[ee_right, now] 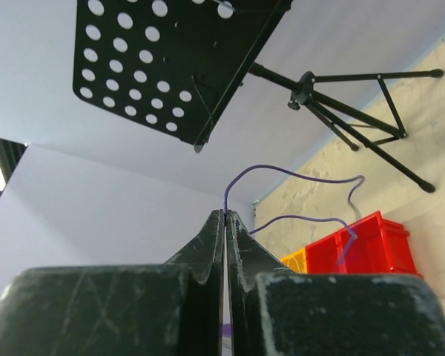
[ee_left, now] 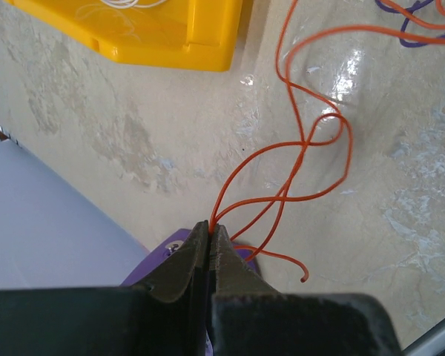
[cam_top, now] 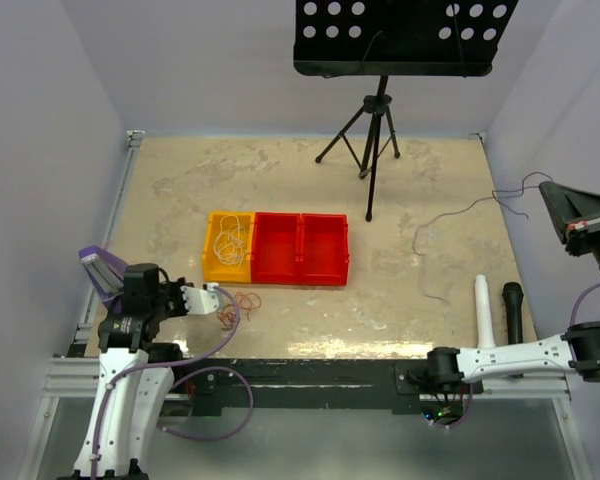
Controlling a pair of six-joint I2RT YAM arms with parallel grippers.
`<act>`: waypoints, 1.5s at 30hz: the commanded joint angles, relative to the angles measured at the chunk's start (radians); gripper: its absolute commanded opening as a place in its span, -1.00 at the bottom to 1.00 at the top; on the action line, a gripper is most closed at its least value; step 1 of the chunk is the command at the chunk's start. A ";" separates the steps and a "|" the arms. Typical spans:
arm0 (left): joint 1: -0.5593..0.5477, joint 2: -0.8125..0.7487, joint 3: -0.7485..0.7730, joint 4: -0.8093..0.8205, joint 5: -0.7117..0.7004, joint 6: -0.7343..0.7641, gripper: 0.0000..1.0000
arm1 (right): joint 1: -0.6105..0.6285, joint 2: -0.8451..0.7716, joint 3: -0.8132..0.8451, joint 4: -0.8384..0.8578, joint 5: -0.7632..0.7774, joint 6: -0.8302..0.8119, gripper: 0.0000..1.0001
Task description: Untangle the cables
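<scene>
Left wrist view is showing the left tool (ee_left: 210, 231) pressing its fingers together on an orange wire (ee_left: 305, 152), pinching two strands right at the tips. The wire is curling away in loose, crossing loops toward the upper right of the frame, over the desk (ee_left: 133, 148) and near a yellow bin (ee_left: 170, 37). In the top view the rest of the cables (cam_top: 243, 301) are sitting as a small heap at lower left, just beside that tool and below the bin, where white wires (cam_top: 230, 240) are lying. The right tool (ee_right: 225, 219) is also clamping shut, pinching a thin purple wire (ee_right: 297, 173) lifted off the desk at the right edge of the top view, its slack trailing toward the middle.

These wires are looking very light, limp and a little springy, so they are likely snagging on each other rather than resisting. A hold near a free end seems best. The desk's near edge is lying close below the heap and the bin wall just above. Open room is stretching rightward across the lower middle.
</scene>
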 commanded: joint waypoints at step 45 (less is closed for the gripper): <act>0.000 -0.013 0.236 -0.118 0.391 -0.052 -1.00 | -0.013 0.907 0.405 -0.019 0.328 0.062 -1.00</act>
